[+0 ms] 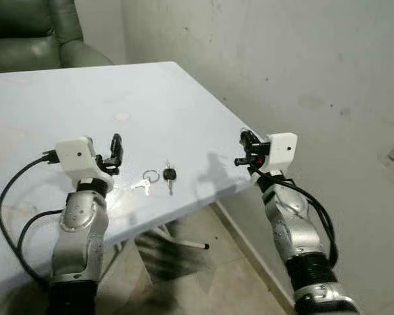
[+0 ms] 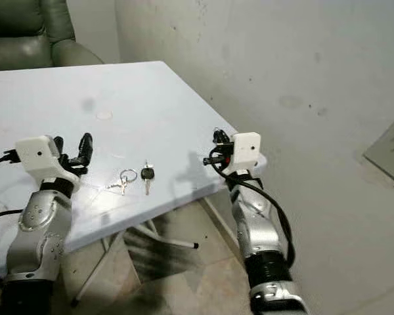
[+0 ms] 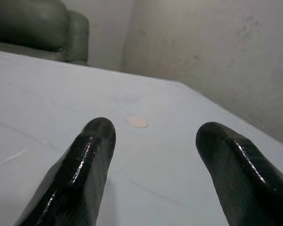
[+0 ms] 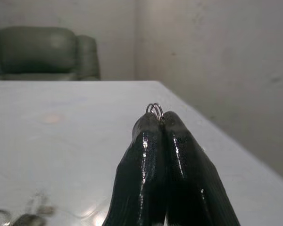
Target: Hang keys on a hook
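Resting on the white table [image 1: 171, 98], the keys [image 1: 159, 178] lie near its front edge, a black-headed key beside a silver ring with a smaller key, flat on the surface. My left gripper [image 1: 115, 152] hovers just beside the keys, toward the table's left side, and its two black fingers [image 3: 85, 165] stand apart with nothing between them. My right gripper [image 1: 247, 148] sits at the table's right corner edge, well apart from the keys, and its fingers [image 4: 179, 160] are pressed together on a small metal ring [image 4: 155, 109] whose loop pokes out past the tips. Beyond the table's far side stands a green armchair [image 1: 33, 33], against a pale wall [image 1: 282, 59].
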Tool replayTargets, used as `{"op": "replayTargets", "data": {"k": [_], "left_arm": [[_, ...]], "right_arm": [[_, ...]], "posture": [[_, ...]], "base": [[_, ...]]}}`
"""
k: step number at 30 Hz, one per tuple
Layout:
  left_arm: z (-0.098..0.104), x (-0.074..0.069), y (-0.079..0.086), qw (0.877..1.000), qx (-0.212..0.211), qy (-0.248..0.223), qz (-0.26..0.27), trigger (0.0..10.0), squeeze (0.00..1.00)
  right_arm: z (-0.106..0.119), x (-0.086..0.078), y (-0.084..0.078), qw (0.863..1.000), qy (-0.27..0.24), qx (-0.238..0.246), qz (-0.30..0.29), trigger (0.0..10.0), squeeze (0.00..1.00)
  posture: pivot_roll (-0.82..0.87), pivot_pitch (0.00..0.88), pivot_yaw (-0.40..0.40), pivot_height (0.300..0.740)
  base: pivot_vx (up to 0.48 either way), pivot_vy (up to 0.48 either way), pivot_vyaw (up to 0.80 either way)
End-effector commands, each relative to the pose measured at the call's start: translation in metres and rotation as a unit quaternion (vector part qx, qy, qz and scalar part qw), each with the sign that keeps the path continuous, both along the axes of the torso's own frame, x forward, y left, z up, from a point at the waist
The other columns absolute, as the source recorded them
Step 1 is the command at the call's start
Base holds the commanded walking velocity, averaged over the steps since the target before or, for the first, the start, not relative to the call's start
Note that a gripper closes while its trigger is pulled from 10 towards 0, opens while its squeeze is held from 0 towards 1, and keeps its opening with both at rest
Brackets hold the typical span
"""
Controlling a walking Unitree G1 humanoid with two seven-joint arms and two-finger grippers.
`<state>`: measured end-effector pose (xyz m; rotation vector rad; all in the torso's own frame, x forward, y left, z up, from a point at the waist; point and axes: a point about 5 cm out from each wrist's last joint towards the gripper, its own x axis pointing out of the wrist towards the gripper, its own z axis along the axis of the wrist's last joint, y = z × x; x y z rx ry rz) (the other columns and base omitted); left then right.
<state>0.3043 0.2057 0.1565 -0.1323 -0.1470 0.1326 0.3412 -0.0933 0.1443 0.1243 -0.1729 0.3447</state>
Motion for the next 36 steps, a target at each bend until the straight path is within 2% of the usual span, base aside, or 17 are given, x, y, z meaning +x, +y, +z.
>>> {"op": "replayTargets", "data": {"k": [1,15,20,36], "left_arm": [[0.0034,0.0031,-0.0132,1.0,-0.005,-0.005,-0.023,10.0,0.0],[0.0034,0.003,-0.0154,1.0,-0.005,-0.005,-0.024,10.0,0.0],[0.0058,0.0017,-0.0181,1.0,0.0,-0.02,-0.023,10.0,0.0],[0.005,0.0003,-0.0172,1.0,0.006,-0.022,-0.016,10.0,0.0]], "right_arm": [[0.0045,0.0032,-0.0177,1.0,-0.006,-0.005,-0.026,10.0,0.0],[0.0037,0.0033,-0.0172,1.0,-0.004,-0.007,-0.025,10.0,0.0],[0.0033,0.0029,-0.0168,1.0,-0.003,-0.009,-0.022,10.0,0.0],[0.0024,0.0028,-0.0133,1.0,0.0,-0.013,-0.013,10.0,0.0]], "posture": [[-0.03,0.055,-0.076,0.74],[-0.03,0.055,-0.079,0.74],[-0.02,0.054,-0.082,0.74],[-0.02,0.05,-0.087,0.74]], "base": [[0.341,0.0,-0.75],[0.332,0.0,-0.75],[0.0,0.0,-0.74],[0.0,0.0,-0.73]]}}
